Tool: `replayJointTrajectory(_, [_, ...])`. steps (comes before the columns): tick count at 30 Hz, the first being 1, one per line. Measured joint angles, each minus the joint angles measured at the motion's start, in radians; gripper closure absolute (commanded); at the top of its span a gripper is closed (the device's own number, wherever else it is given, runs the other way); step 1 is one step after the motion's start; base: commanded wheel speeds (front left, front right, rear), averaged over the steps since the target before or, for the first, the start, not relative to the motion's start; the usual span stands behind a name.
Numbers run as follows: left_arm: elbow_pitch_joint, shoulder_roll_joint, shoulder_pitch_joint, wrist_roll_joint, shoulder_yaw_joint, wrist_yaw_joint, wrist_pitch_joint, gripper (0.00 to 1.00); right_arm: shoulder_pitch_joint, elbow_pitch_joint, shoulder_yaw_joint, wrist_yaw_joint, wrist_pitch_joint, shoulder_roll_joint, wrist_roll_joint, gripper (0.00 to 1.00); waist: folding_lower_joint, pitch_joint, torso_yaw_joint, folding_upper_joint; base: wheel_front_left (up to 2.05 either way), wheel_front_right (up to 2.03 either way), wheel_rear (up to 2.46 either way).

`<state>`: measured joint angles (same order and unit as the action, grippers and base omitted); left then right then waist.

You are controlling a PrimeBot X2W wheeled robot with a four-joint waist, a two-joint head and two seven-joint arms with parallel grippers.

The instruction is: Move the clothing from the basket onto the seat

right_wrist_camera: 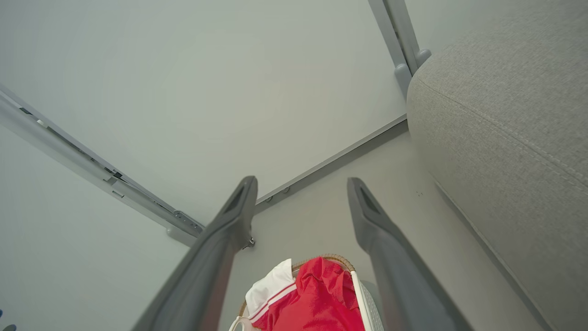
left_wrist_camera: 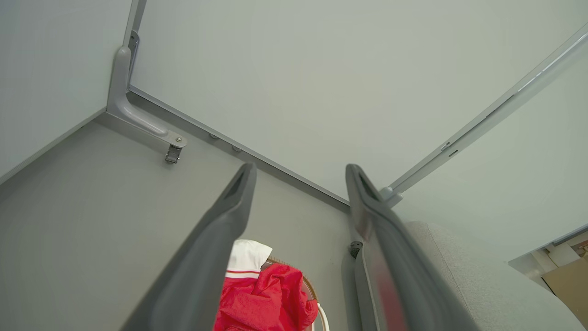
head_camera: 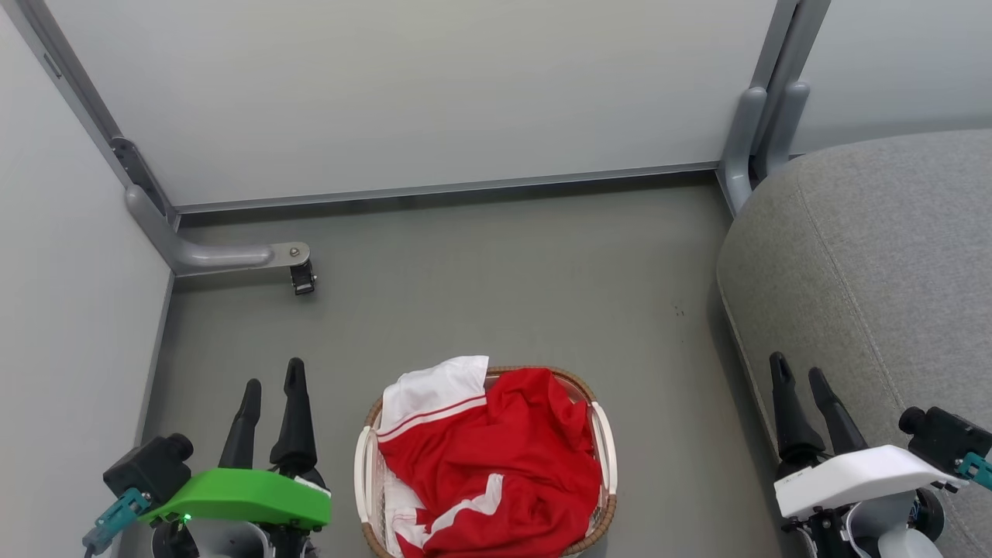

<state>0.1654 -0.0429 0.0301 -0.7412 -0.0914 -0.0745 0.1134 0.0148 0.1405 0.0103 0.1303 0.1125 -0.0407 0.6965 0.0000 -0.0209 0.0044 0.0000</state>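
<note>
The red clothing [head_camera: 511,465] with white panels and stripe trim lies crumpled in the cream basket [head_camera: 604,446], which stands on the floor at the bottom centre of the head view. The clothing [left_wrist_camera: 264,299] also peeks between the fingers in the left wrist view, and the clothing [right_wrist_camera: 321,299] sits low in the right wrist view inside the basket [right_wrist_camera: 365,299]. The grey seat [head_camera: 876,263] rises at the right. My left gripper [head_camera: 273,381] is open to the left of the basket, holding nothing. My right gripper [head_camera: 798,370] is open in front of the seat's edge, holding nothing.
Pale partition walls [head_camera: 434,93] close off the back and left. A grey metal bracket foot [head_camera: 232,256] with a small caster juts onto the floor at the left rear. A second post foot [head_camera: 756,132] stands beside the seat's back corner. Grey floor [head_camera: 504,287] lies between basket and wall.
</note>
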Motion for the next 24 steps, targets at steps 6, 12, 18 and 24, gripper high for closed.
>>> replayJointTrajectory(6, [-0.004, 0.000, -0.002, 0.074, -0.016, 0.007, 0.015, 0.00, -0.002, -0.005, -0.013, 0.000, 0.017, -0.001, -0.076, 0.00, 0.0000, -0.001, 0.000, 0.0000, 0.00, 0.00, 0.00])
replayJointTrajectory(12, [-0.002, -0.001, -0.005, 0.135, -0.036, 0.013, 0.033, 0.00, -0.004, -0.005, -0.020, 0.000, 0.031, -0.001, -0.146, 0.00, 0.0000, -0.001, -0.001, 0.0000, 0.00, 0.00, 0.00])
replayJointTrajectory(18, [0.006, -0.001, -0.010, 0.187, -0.051, 0.022, 0.048, 0.00, -0.007, -0.003, -0.022, 0.000, 0.048, -0.002, -0.211, 0.00, 0.0000, 0.000, 0.001, 0.0000, 0.00, 0.00, 0.00])
replayJointTrajectory(24, [0.016, -0.002, -0.013, 0.229, -0.067, 0.022, 0.063, 0.00, -0.009, 0.001, -0.024, 0.000, 0.063, -0.003, -0.273, 0.00, 0.0000, -0.001, 0.003, 0.0000, 0.00, 0.00, 0.00])
